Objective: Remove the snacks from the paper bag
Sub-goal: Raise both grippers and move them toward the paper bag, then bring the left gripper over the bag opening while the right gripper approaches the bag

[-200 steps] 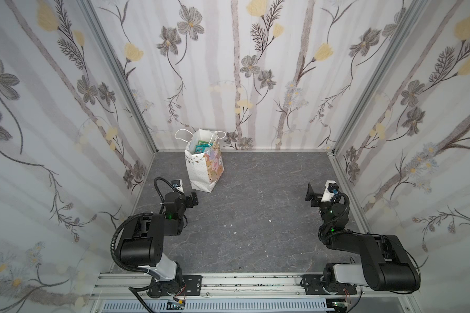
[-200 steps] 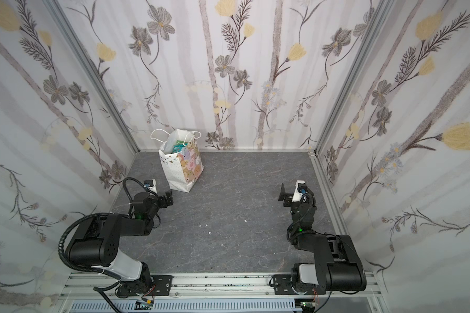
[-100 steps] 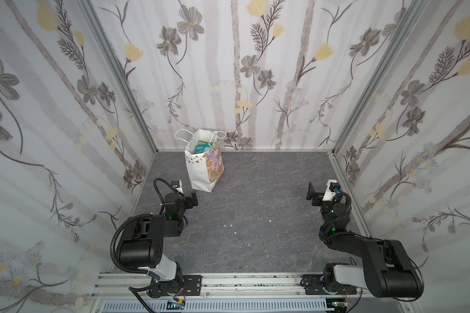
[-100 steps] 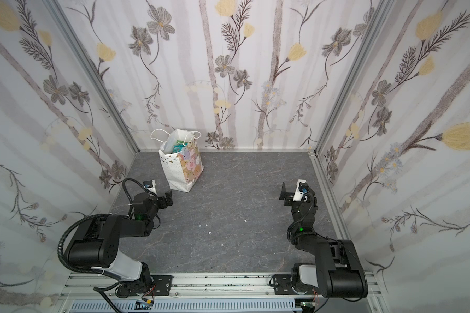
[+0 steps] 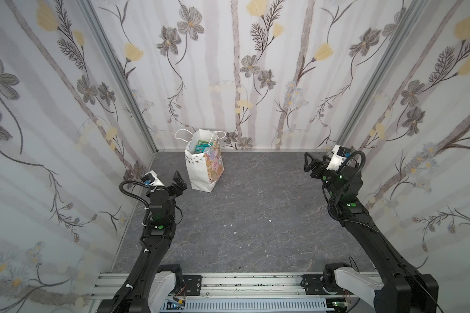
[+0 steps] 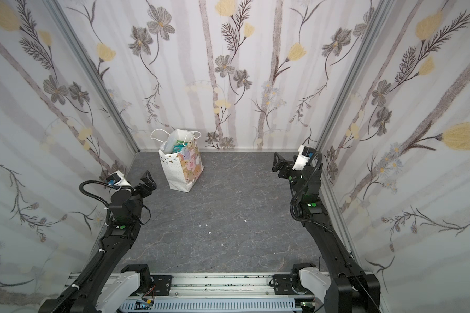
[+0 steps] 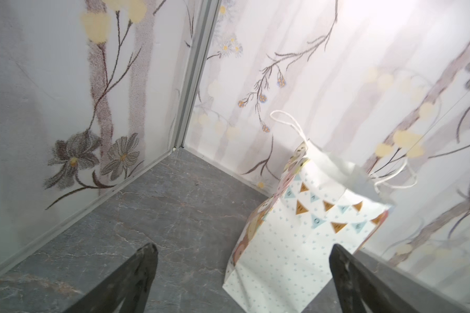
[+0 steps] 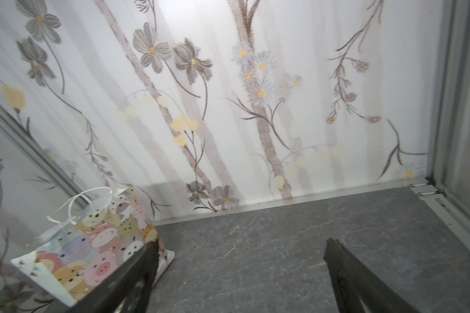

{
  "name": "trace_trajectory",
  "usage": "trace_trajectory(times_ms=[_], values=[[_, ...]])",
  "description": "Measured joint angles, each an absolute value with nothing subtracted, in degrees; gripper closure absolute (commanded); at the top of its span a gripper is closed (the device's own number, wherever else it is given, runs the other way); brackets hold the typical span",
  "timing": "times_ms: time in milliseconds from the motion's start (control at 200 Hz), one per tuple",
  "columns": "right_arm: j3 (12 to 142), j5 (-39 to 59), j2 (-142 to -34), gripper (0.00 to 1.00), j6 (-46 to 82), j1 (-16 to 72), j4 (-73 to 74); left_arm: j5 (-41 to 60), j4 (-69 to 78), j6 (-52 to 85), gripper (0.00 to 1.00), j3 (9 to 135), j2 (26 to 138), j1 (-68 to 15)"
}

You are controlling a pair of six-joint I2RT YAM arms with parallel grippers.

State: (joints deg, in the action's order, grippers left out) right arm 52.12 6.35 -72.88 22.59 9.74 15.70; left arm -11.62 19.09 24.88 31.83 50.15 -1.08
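Paper bag [image 5: 204,168]: stood upright, mouth open, in the far left corner of the table [image 5: 255,216].
Snacks [image 5: 201,147]: teal packets showed inside the bag's mouth; the rest were hidden.
Left gripper [image 7: 242,247]: jaws spread wide, empty, just beside the bag.
Right gripper [image 8: 240,244]: jaws spread, empty, well apart from the bag.

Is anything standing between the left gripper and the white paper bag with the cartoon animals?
Nothing visible does. Only bare grey floor lies between the open left gripper and the white cartoon-print paper bag, which stands close beside it.
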Motion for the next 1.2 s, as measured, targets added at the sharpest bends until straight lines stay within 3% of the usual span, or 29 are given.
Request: trace_trajectory(times_ms=[185, 295, 600, 909, 1199], values=[[68.5, 8.5, -82.0, 0.05, 22.8, 19.6, 0.8, -4.7, 1.0, 41.1, 0.18, 46.9, 55.7, -1.7], [76.9, 8.9, -87.8, 0.05, 20.8, 24.4, -6.0, 0.4, -6.9, 50.7, 0.33, 53.6, 62.7, -2.6], [87.6, 8.9, -97.8, 0.05, 17.3, 30.2, -19.0, 3.9, -23.2, 62.5, 0.38, 75.8, 79.1, -7.8], [87.6, 8.1, -97.2, 0.06, 15.9, 31.6, -24.9, -1.9, -47.6, 61.4, 0.41, 104.9, 97.2, -8.6], [84.9, 6.7, -92.4, 0.06, 15.4, 32.2, -26.1, -6.1, -62.8, 56.9, 0.46, 123.7, 110.4, -8.6]])
